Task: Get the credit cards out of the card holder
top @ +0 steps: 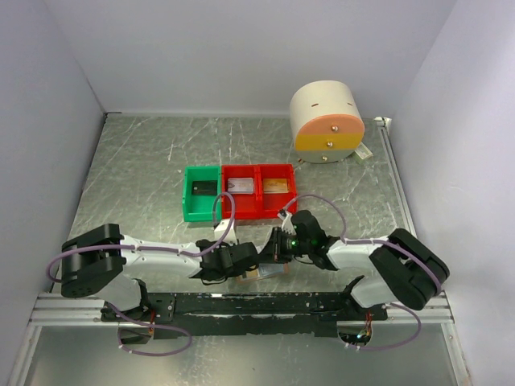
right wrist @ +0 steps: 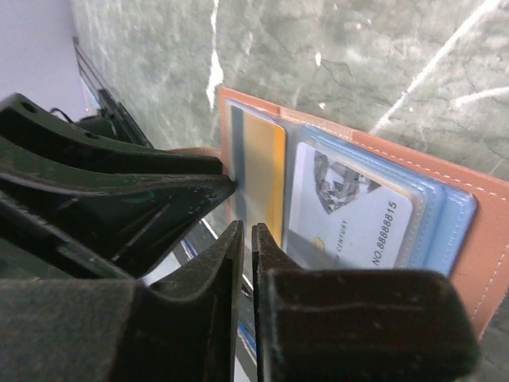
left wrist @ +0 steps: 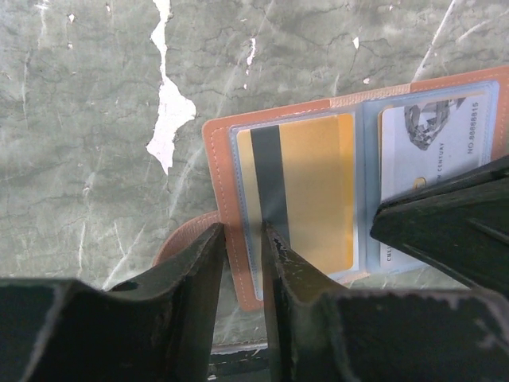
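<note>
The tan card holder lies open near the table's front edge, and it shows in the top view. Its blue-grey pockets hold a gold card with a dark stripe and a white-silver card. My left gripper is partly open on the holder's left edge. My right gripper has its jaws almost touching, with its tips at the near edge of the gold card and beside the white-silver card. I see nothing between them. Its fingers cover part of the white-silver card.
A green bin holds a dark card. Joined red bins hold a silver card and a gold-brown card. A cream cylinder with an orange band stands at the back right. The table's front rail is just on the near side of the grippers.
</note>
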Robot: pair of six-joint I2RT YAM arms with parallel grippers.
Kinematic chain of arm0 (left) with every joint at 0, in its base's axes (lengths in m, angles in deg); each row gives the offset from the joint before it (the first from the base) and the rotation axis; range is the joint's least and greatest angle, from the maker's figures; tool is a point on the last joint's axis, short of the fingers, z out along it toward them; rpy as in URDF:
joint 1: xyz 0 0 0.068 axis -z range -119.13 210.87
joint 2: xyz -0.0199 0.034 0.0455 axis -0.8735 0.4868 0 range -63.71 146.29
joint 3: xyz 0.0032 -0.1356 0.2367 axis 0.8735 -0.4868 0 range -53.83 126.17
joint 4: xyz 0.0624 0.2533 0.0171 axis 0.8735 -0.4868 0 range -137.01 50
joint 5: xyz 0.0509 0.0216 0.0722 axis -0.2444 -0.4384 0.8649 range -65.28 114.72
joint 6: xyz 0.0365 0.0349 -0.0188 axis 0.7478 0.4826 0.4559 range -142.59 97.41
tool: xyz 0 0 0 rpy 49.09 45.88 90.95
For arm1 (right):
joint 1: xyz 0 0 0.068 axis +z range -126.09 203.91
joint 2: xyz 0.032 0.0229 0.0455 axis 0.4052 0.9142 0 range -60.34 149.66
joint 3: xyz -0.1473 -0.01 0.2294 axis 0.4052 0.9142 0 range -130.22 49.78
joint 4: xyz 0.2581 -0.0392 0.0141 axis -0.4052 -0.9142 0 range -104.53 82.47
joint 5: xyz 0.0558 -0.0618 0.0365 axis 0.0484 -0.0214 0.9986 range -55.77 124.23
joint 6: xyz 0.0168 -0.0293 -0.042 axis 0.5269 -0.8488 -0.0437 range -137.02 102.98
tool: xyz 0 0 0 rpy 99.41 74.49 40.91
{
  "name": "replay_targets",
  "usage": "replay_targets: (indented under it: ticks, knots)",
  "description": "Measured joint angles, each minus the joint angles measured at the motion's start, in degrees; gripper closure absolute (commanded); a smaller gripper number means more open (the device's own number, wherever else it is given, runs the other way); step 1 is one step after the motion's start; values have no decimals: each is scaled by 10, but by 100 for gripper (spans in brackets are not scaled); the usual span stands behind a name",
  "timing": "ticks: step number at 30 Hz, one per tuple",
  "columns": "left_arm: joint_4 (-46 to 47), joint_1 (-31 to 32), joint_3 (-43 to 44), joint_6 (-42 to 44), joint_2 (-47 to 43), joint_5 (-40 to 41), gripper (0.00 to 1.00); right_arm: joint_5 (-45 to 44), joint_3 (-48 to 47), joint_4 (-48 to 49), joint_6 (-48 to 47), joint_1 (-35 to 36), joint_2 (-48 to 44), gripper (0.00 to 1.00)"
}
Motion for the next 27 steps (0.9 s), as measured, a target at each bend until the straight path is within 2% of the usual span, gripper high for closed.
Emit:
replay_targets:
  ticks: [5,12,17,20,27]
  knots:
    - [11,4,-3,4,-3,1,61,17,-5,-4,-12,0,41,80]
    - [50,4,-42,6,-33,2,71,34,-20,-2,-22,0,70,79]
    - [62,4,-55,3,-42,3,73,49,-12,37,-9,-1,88,80]
    - [63,4,-55,7,-42,3,74,57,-9,55,0,-4,98,83]
    - [54,5,-44,18,-32,3,75,57,2,76,14,-7,102,99]
